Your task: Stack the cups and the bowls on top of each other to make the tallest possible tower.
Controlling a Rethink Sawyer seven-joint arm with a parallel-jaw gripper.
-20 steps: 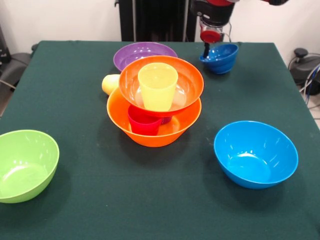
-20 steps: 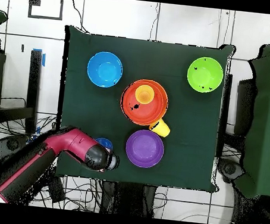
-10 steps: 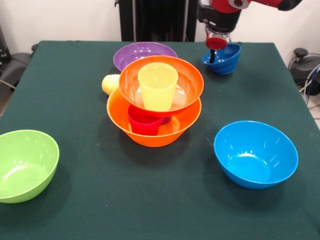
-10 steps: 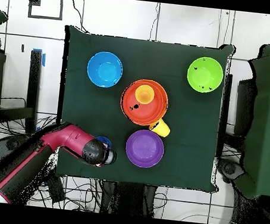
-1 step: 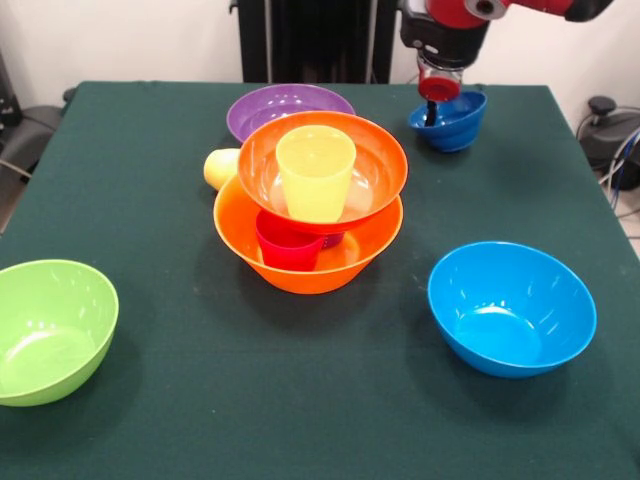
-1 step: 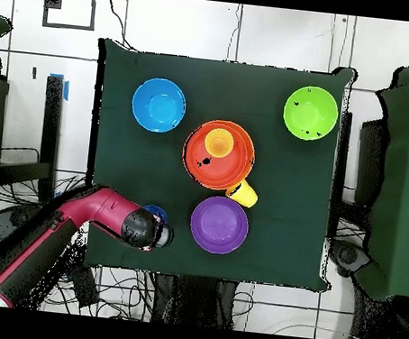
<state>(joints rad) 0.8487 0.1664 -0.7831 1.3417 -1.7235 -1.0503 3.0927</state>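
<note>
Two of six bowls in the tower (image 5: 322,205) so far. At the base, the big orange bowl (image 5: 300,275), holding a red cup (image 5: 288,248) and, just behind it, a sliver of purple cup (image 5: 333,240). On top of those, the red-orange bowl (image 5: 375,165), with an orange-yellow cup (image 5: 315,172) upright inside. All of it near the middle of the tabletop (image 5: 200,410).

Still loose: four bowls and one cup.
- Purple bowl (image 5: 288,108) just behind the tower.
- Green bowl (image 5: 50,330) at the near left of the front view.
- Light blue bowl (image 5: 512,305) at the near right.
- Small dark blue bowl (image 5: 455,122) at the far right.
- Pale yellow cup (image 5: 222,168) on its side against the tower's left flank, touching or nearly so.

Gripper (image 5: 432,108) down at the dark blue bowl, dipping inside near the rim. Bowl apparently tilted there. Cannot tell whether clamped on the rim or merely resting in it. From overhead, most of that bowl hidden under the arm's end.

By count, less than half built. Probably in the pick-up step for the dark blue bowl, with nothing yet on top of the orange-yellow cup.
</note>
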